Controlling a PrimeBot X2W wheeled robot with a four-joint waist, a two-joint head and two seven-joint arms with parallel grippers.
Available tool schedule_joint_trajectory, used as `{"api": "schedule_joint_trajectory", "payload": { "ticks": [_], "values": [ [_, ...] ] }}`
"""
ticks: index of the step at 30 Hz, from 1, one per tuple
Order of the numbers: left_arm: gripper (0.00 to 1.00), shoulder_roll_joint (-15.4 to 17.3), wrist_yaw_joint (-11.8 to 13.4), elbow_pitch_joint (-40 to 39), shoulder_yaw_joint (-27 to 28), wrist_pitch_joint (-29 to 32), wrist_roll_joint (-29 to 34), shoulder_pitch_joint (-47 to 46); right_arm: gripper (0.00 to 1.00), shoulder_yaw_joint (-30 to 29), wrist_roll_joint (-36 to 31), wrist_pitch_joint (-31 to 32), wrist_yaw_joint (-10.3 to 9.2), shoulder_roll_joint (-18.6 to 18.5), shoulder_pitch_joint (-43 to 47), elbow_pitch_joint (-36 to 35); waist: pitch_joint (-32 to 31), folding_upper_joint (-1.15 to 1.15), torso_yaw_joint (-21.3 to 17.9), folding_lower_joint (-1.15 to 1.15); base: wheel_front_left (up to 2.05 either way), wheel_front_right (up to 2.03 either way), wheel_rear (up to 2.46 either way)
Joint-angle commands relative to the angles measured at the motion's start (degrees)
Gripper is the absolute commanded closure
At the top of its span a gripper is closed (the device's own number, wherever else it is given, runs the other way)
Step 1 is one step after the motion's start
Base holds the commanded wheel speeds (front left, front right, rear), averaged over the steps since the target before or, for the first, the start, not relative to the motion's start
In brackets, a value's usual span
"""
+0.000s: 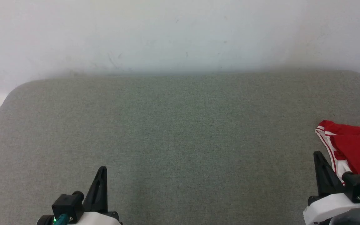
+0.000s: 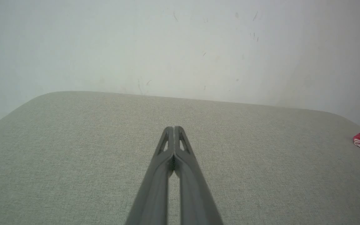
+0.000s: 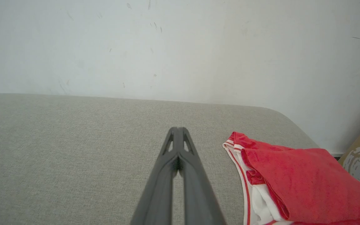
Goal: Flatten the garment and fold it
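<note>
The crumpled red, white-trimmed jersey T-shirt [image 1: 359, 145] lies at three o'clock on the grey fabric table [image 1: 180, 131]; left gripper [image 1: 102, 171] and right gripper [image 1: 317, 156] are pinched together, empty; a clumsy tug could slide it off the edge.

The garment [image 3: 305, 181] is red with white, red-striped trim; the table [image 1: 180, 140] is grey-green.

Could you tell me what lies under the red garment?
The garment rests on the grey fabric-covered surface. Under its red top layer, a white part with red-striped trim peeks out. Whatever else lies beneath the heap is covered.
</note>
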Motion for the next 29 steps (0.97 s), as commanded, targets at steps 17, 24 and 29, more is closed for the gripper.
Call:
{"api": "schedule_joint_trajectory", "payload": {
  "ticks": [17, 24, 29],
  "values": [
    [1.00, -1.09, -0.75, -0.51, 1.43, 2.26, 3.13, -2.34, 1.00, 1.57, -0.17, 1.92, -0.05, 0.09, -1.36, -1.54, 0.36, 0.00, -0.16, 0.00, 0.00, 0.00, 0.00],
    [1.00, -1.45, -0.93, -0.62, 1.87, 3.08, 4.19, -2.84, 1.00, 2.15, -0.19, 2.68, -0.06, 0.11, -1.58, -2.04, 0.51, 0.00, -0.23, 0.00, 0.00, 0.00, 0.00],
    [1.00, -1.70, -1.06, -0.70, 2.19, 3.66, 4.96, -3.20, 1.00, 2.58, -0.21, 3.22, -0.06, 0.11, -1.73, -2.40, 0.61, 0.00, -0.28, 0.00, 0.00, 0.00, 0.00]
  ]
}}
